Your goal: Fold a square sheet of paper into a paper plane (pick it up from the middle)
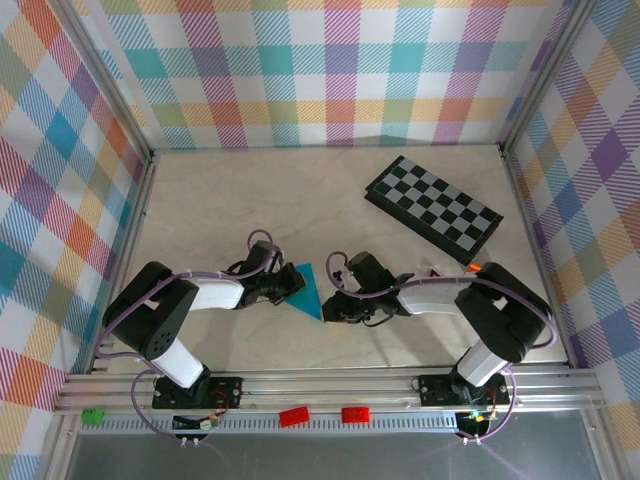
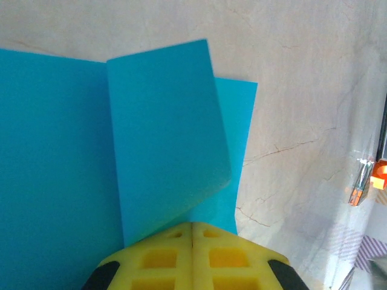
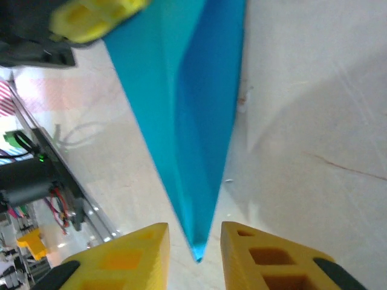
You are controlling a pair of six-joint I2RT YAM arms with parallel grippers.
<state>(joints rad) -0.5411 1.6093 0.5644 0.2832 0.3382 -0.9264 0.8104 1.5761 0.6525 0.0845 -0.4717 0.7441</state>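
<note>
The cyan-blue paper [image 1: 310, 290] is folded into a narrow pointed shape with a centre crease and lies between my two grippers at the table's near middle. My left gripper [image 1: 288, 284] is at its wide end, and its yellow fingers [image 2: 192, 228] are pressed together with the paper [image 2: 91, 151] running in under them; one flap curls up. The paper's sharp tip [image 3: 198, 254] points toward my right gripper [image 1: 336, 303]. In the right wrist view that tip sits in the gap between the parted yellow fingers [image 3: 195, 257] without touching either one.
A black-and-grey checkered board [image 1: 432, 208] lies at the back right. A small orange piece [image 1: 474, 268] sits near its front corner, beside the right arm, and shows at the edge of the left wrist view [image 2: 378, 175]. Plaid walls enclose three sides.
</note>
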